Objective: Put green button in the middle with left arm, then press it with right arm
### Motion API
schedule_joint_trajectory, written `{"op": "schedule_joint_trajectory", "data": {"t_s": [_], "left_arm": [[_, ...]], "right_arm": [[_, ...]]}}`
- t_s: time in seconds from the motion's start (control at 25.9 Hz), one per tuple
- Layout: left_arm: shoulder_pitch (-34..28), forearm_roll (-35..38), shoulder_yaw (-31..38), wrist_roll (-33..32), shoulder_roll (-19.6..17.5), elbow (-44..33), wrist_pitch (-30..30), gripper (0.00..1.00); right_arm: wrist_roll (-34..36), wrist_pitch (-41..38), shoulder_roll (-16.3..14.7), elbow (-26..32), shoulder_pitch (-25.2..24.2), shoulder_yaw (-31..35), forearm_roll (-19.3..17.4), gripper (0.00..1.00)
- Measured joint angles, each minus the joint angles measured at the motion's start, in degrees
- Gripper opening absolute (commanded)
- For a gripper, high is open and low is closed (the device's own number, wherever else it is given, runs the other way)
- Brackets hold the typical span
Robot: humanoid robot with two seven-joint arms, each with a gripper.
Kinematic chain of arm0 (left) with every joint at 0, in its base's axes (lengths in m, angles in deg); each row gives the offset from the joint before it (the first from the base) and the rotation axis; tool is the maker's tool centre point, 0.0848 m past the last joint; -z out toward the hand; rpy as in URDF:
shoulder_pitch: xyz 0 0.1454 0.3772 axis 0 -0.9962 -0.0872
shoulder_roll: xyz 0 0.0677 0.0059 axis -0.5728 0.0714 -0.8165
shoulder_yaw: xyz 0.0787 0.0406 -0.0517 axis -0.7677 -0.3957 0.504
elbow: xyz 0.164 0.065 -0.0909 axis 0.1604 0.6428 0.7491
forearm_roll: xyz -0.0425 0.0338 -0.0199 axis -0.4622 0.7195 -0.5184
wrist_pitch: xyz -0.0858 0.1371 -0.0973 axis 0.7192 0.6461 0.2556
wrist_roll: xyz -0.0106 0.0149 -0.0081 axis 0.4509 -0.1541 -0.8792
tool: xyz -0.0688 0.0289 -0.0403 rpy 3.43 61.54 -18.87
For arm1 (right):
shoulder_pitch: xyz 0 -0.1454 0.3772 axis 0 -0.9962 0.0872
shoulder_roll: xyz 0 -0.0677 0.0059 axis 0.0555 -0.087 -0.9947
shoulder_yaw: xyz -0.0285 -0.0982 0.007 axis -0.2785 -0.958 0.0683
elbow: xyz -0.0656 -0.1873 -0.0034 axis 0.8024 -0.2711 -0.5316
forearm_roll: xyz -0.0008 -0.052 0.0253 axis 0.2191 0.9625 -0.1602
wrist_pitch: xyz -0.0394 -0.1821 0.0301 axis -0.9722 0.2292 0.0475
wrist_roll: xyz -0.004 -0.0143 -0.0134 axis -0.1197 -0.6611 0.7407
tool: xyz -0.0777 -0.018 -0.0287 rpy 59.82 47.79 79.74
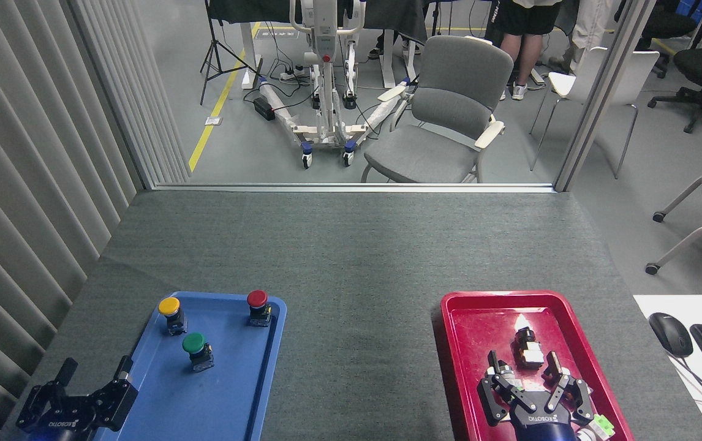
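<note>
Green button (194, 344) stands upright in the blue tray (222, 398), ahead and right of the left pincer (95, 371), whose fingers are spread and empty at the tray's near-left corner. Yellow button (169, 308) and red button (257, 301) flank it farther back. Right pincer (525, 366) hovers released over the red tray (479, 312), small parts beneath. Bare counter (357, 331) separates the trays.

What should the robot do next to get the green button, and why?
Probably move the left gripper forward and to the right over the green button. The button stands in the blue tray, not yet in the middle, and the open gripper is at the tray's near-left corner, holding nothing.
</note>
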Motion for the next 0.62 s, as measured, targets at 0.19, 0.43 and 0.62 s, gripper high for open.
{"op": "schedule_joint_trajectory", "data": {"t_s": [0.19, 0.43, 0.62], "left_arm": [[0.08, 0.52, -1.5, -0.78, 0.23, 0.52, -0.19, 0.99], [0.84, 2.17, -5.25, -1.18, 3.29, 0.43, 2.43, 0.99], [2.85, 9.55, -11.76, -1.36, 6.56, 1.17, 8.62, 0.99]], "right_arm": [[0.08, 0.17, 0.42, 0.2, -0.09, -0.05, 1.72, 1.0], [0.14, 0.7, 2.19, 0.35, -0.16, -0.07, 3.44, 1.0], [0.4, 1.0, 2.87, 0.17, 0.01, 0.05, 4.24, 1.0]]}}
